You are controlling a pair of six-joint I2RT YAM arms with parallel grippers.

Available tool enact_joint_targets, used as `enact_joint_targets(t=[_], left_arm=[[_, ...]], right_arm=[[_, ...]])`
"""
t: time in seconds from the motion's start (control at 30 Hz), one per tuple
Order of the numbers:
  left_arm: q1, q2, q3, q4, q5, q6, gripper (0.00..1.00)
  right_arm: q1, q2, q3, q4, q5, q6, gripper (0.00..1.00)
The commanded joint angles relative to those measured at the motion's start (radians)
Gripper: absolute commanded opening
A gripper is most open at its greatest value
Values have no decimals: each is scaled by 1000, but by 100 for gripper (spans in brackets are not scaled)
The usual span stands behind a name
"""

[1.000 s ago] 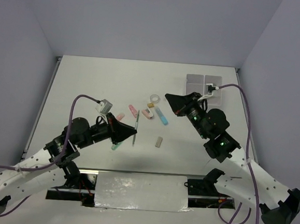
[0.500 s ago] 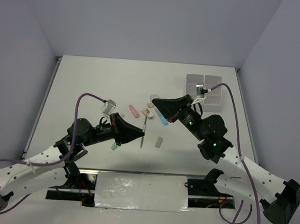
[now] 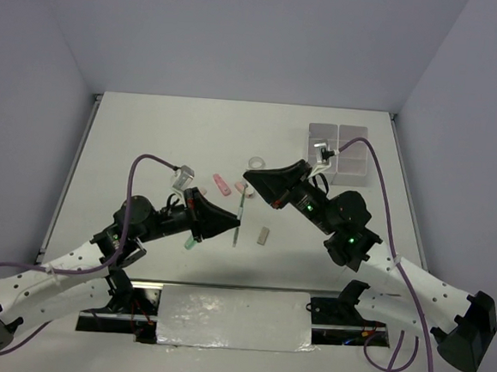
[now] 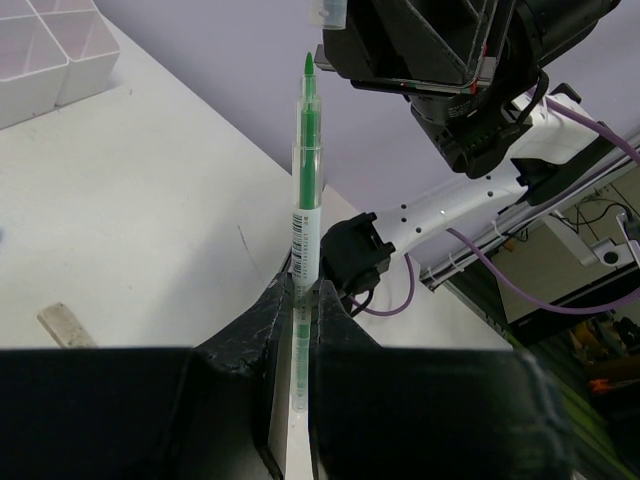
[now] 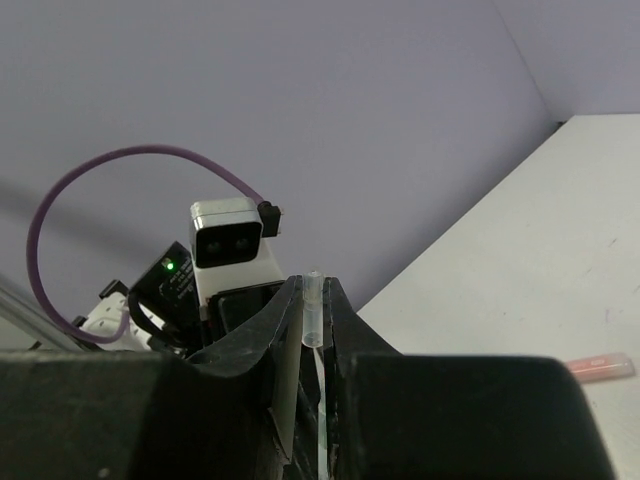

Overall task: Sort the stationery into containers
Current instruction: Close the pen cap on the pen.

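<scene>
My left gripper is shut on a thin green pen and holds it above the table. In the left wrist view the pen stands up from between the jaws of the left gripper, bare green tip uppermost. My right gripper hovers just beyond that tip, shut on a small clear pen cap. That cap hangs a little to the right of the tip. The divided translucent container sits at the far right. A pink stick, a white tape ring and a tan block lie on the table.
A pale green stick lies by the left arm's wrist. A small pale piece lies near the pen's tip. Other pieces are hidden under the right gripper. The side walls close in the table on the left and right.
The right gripper has swung left and down until its cap is close to the pen's tip, covering the blue stick. The left gripper carried the pen slightly right, then held still.
</scene>
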Motion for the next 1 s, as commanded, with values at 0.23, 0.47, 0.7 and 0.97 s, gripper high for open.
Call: enact_joint_targets(t=[0.23, 0.47, 0.7, 0.97], left_arm=[[-2, -20, 34, 28, -2, 29, 0], [-4, -35, 36, 5, -23, 41, 0], [-4, -42, 43, -12, -29, 55, 0], [-2, -40, 47, -27, -41, 66, 0]], right_arm=[[12, -10, 29, -6, 17, -58, 0], [11, -12, 26, 3, -7, -68, 0], [11, 2, 23, 0, -7, -82, 0], [12, 20, 35, 1, -32, -75, 0]])
